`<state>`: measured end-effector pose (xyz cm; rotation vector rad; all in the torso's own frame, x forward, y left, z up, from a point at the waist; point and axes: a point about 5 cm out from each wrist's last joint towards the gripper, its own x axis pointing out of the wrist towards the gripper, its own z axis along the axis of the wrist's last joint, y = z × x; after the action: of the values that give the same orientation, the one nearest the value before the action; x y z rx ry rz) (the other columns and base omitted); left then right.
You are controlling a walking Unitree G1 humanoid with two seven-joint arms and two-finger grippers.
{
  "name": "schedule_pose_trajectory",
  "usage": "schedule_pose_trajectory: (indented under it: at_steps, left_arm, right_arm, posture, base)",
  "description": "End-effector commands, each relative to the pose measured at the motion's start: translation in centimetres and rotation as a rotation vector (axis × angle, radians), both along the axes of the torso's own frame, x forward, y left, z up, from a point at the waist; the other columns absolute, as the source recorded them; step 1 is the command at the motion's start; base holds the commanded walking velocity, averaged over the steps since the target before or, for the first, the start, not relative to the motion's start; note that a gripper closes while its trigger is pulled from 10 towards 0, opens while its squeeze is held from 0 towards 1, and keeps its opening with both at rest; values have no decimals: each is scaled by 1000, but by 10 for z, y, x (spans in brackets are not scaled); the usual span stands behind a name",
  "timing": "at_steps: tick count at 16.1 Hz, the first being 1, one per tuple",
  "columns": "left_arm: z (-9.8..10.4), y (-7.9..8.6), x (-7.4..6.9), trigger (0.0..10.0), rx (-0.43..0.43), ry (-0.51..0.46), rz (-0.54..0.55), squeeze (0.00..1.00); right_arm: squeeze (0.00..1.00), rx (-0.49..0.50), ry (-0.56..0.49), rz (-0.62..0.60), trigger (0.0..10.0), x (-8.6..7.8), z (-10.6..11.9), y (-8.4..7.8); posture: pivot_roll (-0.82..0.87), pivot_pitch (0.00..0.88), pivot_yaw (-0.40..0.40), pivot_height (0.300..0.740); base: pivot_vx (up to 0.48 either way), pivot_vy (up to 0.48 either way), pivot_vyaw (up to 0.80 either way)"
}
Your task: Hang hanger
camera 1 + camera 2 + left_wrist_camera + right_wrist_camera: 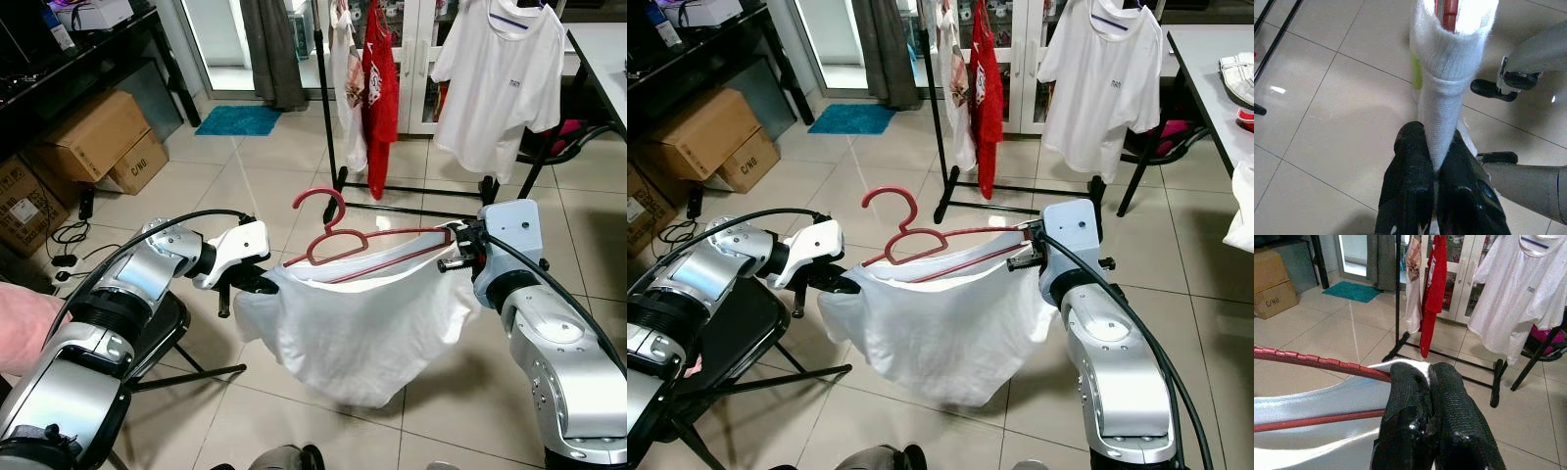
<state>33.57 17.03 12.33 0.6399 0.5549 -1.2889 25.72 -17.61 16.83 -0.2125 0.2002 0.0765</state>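
The clothes rack (331, 147) stands ahead across the tiled floor (255, 176), a black upright post on a low base with a red garment (380, 88) and a pale one already hanging from it; a white T-shirt (502, 83) hangs on the same rack, at its right end. On the near side of the rack, well short of it, a white garment (358, 333) sags between the two arms like a hammock, threaded on a red hanger (338, 245) whose hook stands up toward the rack.

The left gripper (263, 282) is on the near left of the rack; its fingers are pinched together on a bunched end of the white garment, seen plainly from the left wrist. The right gripper (458, 245), on the near right of the rack, has its fingers closed on the garment's edge right at the hanger's end; whether the hanger itself is in the pinch is not clear.

My reading is that the carrying step is under way, with the hanging not yet done. The next move calls for closing the gap to the rack, raising the load, and guiding the hook over the top rail, which lies above the frame.
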Motion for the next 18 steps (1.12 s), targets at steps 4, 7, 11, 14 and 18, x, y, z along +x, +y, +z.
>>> schedule_pose_trajectory:
  at_steps: [4,7,11,14,18]
  left_arm:
    - [6,8,3,0,28,-20,19,0]
    - [6,8,3,0,28,-20,19,0]
    - [-16,-22,8,0,115,19,35,0]
    - [-16,-22,7,0,117,24,33,0]
    - [-18,-30,9,0,118,21,28,0]
  right_arm:
    - [0,6,-23,18,0,-1,6,4]
    - [0,6,-23,18,0,-1,6,4]
    - [0,-7,23,137,0,-7,8,27]
    - [0,-7,25,140,0,-6,8,28]
    - [0,-7,34,148,0,-7,11,33]
  posture:
    - [-118,1,188,740]
    - [-118,1,188,740]
    - [-125,24,195,740]
    - [-121,26,195,740]
    - [-128,26,199,740]
  base:
    - [0,0,0]
    - [0,0,0]
    - [0,0,0]
    - [0,0,0]
    - [0,0,0]
